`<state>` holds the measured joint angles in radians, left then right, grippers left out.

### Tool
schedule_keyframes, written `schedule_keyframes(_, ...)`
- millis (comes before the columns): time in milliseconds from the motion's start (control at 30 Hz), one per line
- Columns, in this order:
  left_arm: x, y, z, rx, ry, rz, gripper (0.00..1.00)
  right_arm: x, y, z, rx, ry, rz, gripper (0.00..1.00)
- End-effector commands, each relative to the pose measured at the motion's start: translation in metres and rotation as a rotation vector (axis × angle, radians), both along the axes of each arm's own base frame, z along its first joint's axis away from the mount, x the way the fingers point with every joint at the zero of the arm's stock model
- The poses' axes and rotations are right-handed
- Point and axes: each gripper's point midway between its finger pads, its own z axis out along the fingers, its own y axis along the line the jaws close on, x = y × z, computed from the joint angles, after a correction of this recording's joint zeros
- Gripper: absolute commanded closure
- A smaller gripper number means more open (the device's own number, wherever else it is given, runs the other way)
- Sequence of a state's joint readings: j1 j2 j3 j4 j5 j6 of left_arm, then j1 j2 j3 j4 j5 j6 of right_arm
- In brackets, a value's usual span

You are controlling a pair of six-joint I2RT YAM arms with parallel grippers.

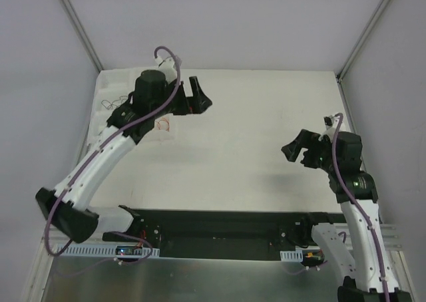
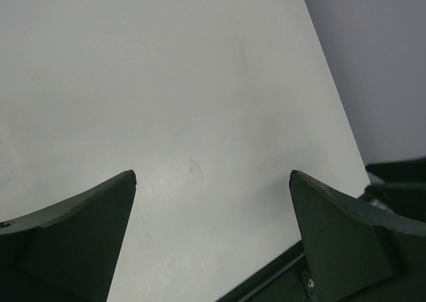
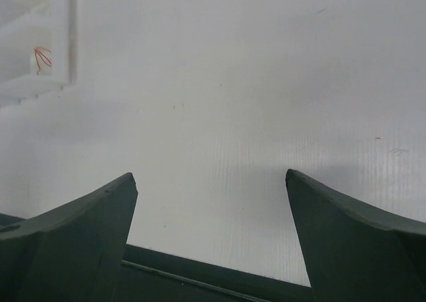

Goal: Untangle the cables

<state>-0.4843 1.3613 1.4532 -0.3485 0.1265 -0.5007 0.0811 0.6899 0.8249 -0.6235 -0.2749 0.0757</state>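
Observation:
The cables lie in a white tray on the table (image 1: pixel 253 129) at the far left. A small red-orange loop (image 1: pixel 164 124) rests just beside my left arm, and a thin darker tangle (image 1: pixel 114 104) sits nearer the left edge. My left gripper (image 1: pixel 200 97) hovers right of them, open and empty. Only bare table shows between its fingers in the left wrist view (image 2: pixel 213 175). My right gripper (image 1: pixel 297 146) is far off at the right, open and empty (image 3: pixel 210 175). A red cable (image 3: pixel 41 57) shows small in the top left corner of the right wrist view.
A black rail (image 1: pixel 219 232) runs along the table's near edge between the arm bases. Grey walls (image 1: pixel 40 82) close in the left, right and back sides. Thick purple cables (image 1: pixel 80 175) run along both arms.

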Motion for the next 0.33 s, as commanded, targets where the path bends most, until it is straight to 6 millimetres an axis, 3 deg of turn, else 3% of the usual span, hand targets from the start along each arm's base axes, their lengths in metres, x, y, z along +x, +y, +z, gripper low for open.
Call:
schedule_keyframes(0,-0.059,0.053,0.035,0.020,-0.176,0.094,0.01,-0.004,-0.017,0.062,0.003,-0.170,-0.127,0.04)
schedule_keyframes(133,-0.078,0.106,0.047,0.032,-0.284,0.298,0.01,-0.031,-0.016,0.085,-0.011,-0.189,-0.081,0.04)
schedule_keyframes(300,-0.092,0.125,0.071,0.128,-0.421,0.287,0.01,-0.044,-0.020,0.121,0.018,-0.369,-0.113,0.04)
